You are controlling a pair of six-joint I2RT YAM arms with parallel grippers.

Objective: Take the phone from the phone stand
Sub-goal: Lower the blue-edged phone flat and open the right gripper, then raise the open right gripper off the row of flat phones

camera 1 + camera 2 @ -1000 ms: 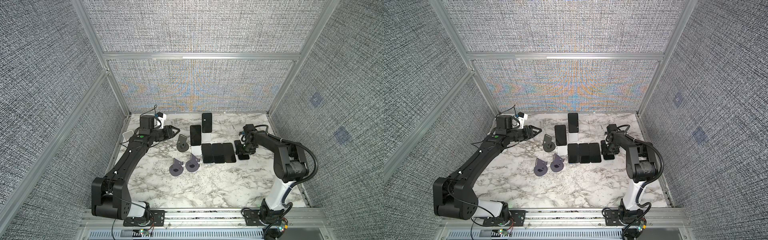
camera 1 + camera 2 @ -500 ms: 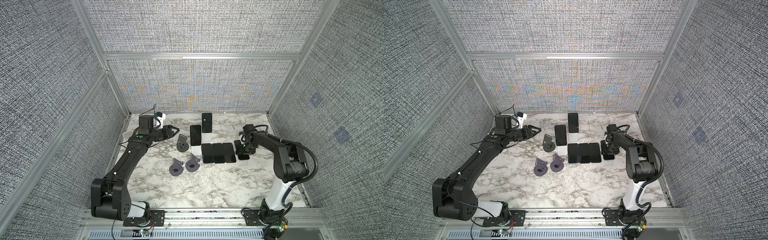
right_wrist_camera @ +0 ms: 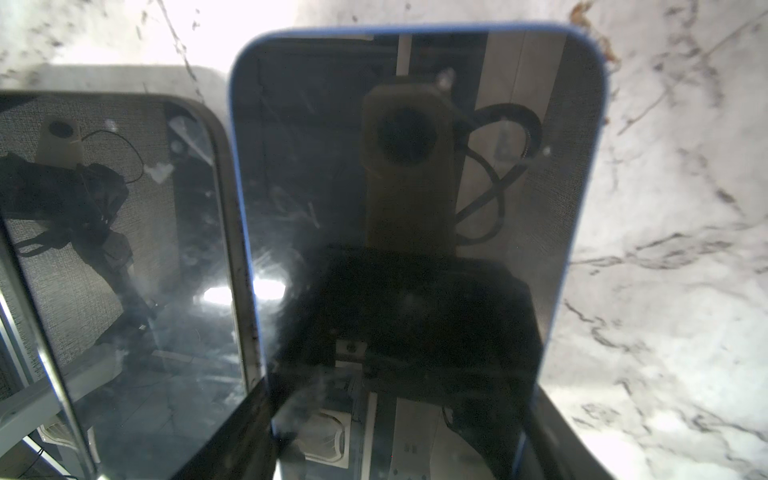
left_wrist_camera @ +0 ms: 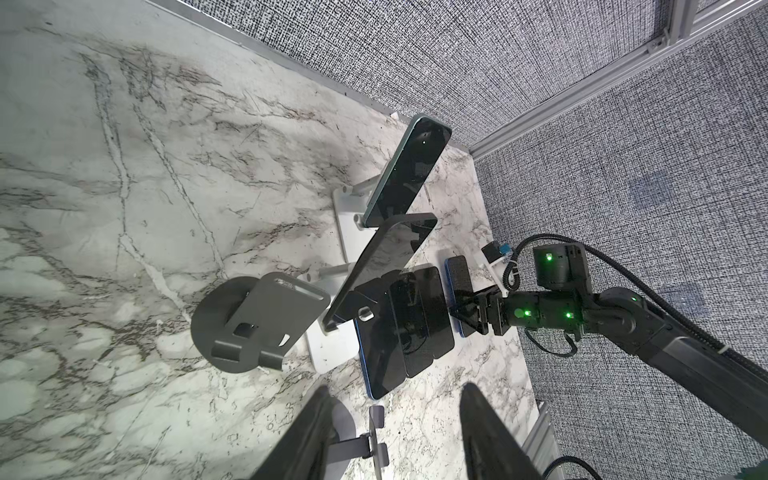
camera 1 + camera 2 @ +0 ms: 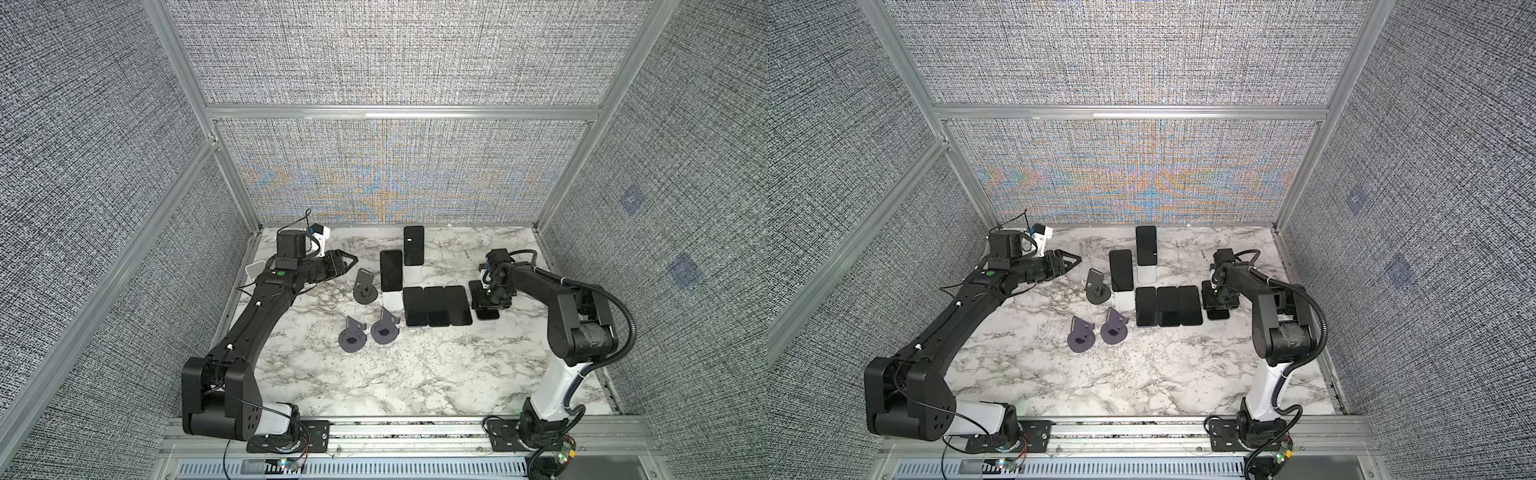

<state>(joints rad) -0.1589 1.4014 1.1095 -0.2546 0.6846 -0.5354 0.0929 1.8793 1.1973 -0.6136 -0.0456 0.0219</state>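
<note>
Two dark phones lean upright on white phone stands at mid-table: one phone (image 5: 391,270) on its stand (image 5: 392,301), another phone (image 5: 414,245) behind it on a second stand (image 5: 413,275). My left gripper (image 5: 353,261) hangs open and empty to their left, its fingers (image 4: 478,415) apart over bare marble. My right gripper (image 5: 486,303) is down over a blue-edged phone (image 3: 395,166) lying flat on the table. Its fingers (image 3: 249,415) flank that phone's long edges. I cannot make out whether they press on it.
Three more phones (image 5: 435,305) lie flat side by side left of the right gripper. Three empty grey round-based stands (image 5: 365,286) (image 5: 352,334) (image 5: 384,328) sit left of centre. Fabric walls and a metal frame (image 5: 249,232) enclose the marble table (image 5: 415,382).
</note>
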